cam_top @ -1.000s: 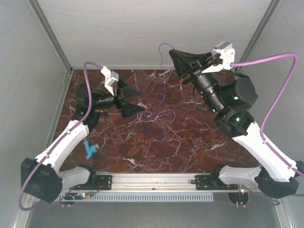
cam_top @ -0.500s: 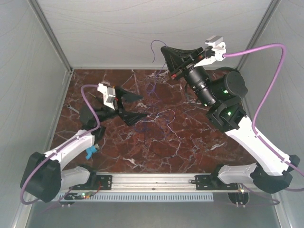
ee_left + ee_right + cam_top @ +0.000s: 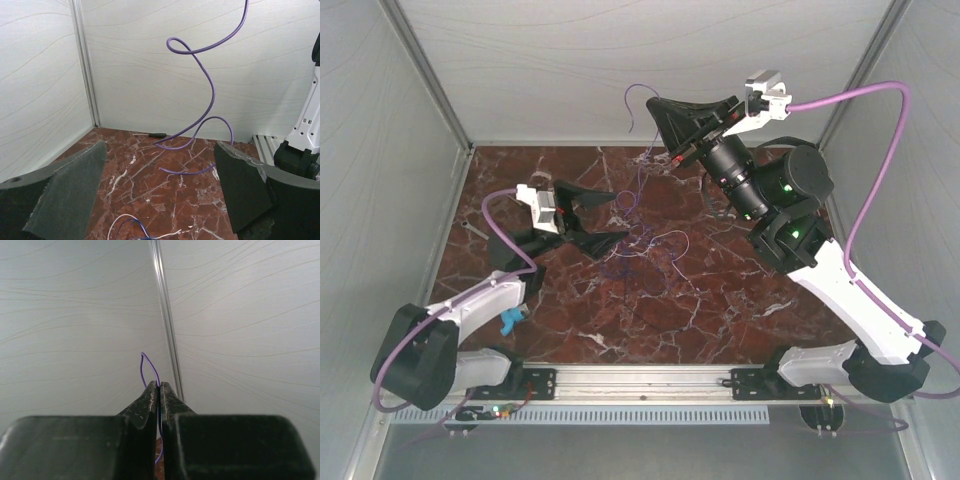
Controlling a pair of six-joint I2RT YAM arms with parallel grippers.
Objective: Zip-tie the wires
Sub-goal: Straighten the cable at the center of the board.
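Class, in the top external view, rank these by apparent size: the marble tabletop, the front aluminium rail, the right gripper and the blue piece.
1. marble tabletop
2. aluminium rail
3. right gripper, shut on a purple wire; it sits high, nearer the camera, which inflates it
4. blue piece

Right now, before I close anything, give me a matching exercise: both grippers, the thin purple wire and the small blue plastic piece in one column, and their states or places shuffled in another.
1. left black two-finger gripper
2. right black two-finger gripper
3. thin purple wire
4. small blue plastic piece

a. lies near the left front corner of the red marble table
b. jaws shut, raised high
c. jaws wide open, empty
d. hangs curling in the air

Pairs: 1-c, 2-b, 3-d, 4-a
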